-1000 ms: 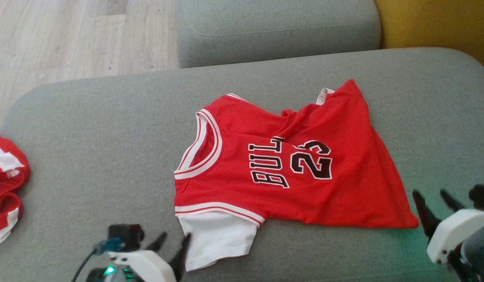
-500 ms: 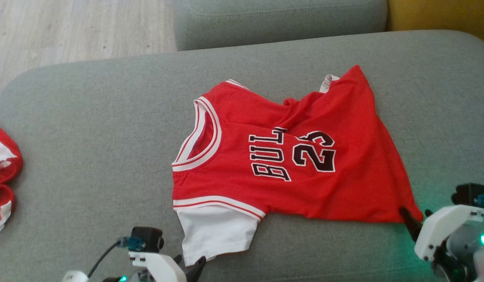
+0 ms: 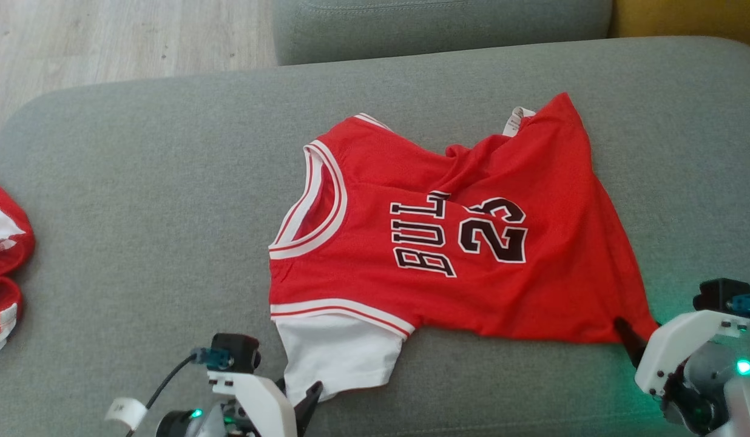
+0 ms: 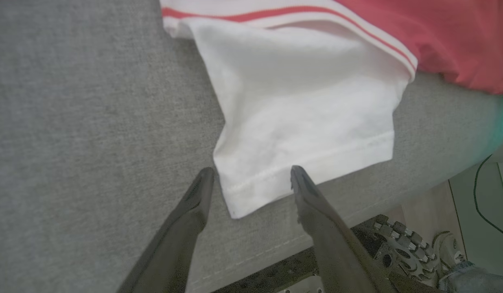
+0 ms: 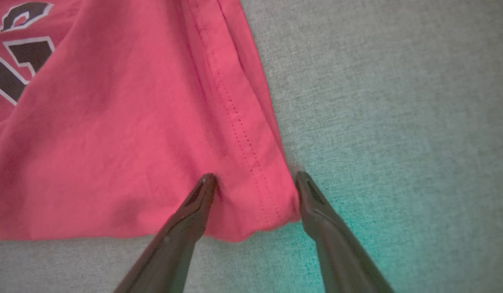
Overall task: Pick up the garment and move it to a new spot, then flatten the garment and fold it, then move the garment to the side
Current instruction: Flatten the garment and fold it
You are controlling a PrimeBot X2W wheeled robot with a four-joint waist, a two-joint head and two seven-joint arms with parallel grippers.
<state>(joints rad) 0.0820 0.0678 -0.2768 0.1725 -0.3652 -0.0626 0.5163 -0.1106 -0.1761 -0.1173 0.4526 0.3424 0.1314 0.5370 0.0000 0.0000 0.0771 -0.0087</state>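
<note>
Both jaws gape wide, empty. Head view: the red jersey (image 3: 448, 243) lies lengthwise across the grey sofa cushion (image 3: 138, 182), white sleeve (image 3: 335, 358) nearer my left jaws, hem (image 3: 611, 243) my right. Left wrist: the sleeve corner (image 4: 243, 195) sits between them. Right wrist: the hem corner (image 5: 255, 203) likewise. A second ago the right jaws stood just off that corner.

A red jersey (image 3: 472, 243) with black lettering and a 23 lies rumpled on a wide grey cushion (image 3: 138, 182), its neck hole toward nine o'clock and its hem toward three. Its white sleeve (image 3: 335, 358) sticks out at seven o'clock. The left hand (image 3: 299, 391) sits at that sleeve's lower edge, dark fingers spread. The right hand (image 3: 630, 337) is at the jersey's four o'clock corner, one dark finger against the red cloth. Well apart at nine o'clock, another red-and-white garment (image 3: 5, 261) lies bunched. Wooden floor (image 3: 108, 42) shows at eleven.
</note>
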